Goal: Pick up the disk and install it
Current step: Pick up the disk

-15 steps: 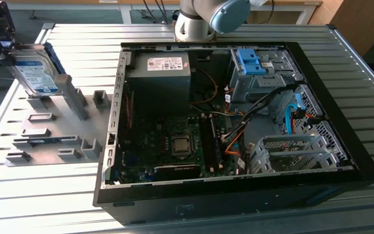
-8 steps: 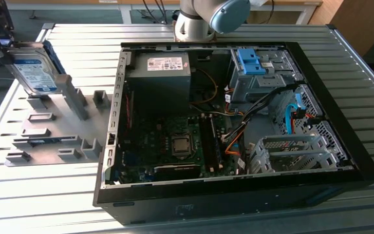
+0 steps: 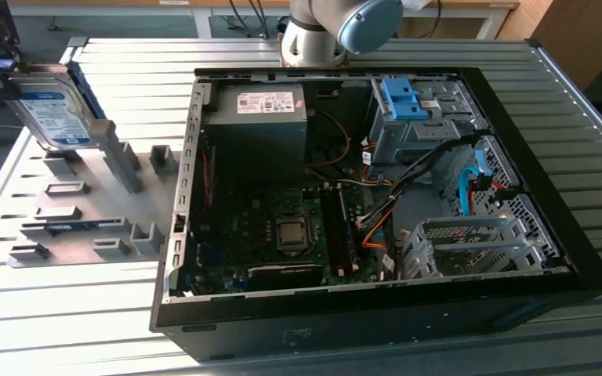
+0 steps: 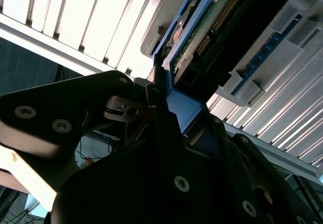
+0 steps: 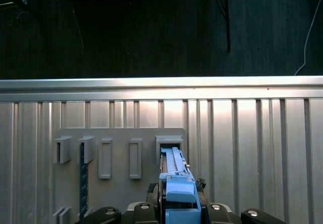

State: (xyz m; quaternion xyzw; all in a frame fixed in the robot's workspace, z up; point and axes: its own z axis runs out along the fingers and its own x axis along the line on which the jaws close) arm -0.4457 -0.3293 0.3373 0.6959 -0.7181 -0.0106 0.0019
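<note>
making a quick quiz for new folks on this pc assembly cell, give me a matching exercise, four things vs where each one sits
Things:
1. the disk
2. power supply
3. bare blue bracket
4. grey fixture plate

Places:
a. inside the computer case, white sticker on top
b. on top of the drive cage inside the case
c. flat on the slatted table, at the exterior view's left of the case
d. upright on edge, above the fixture plate

Pairs: 1-d, 2-a, 3-b, 4-c
</note>
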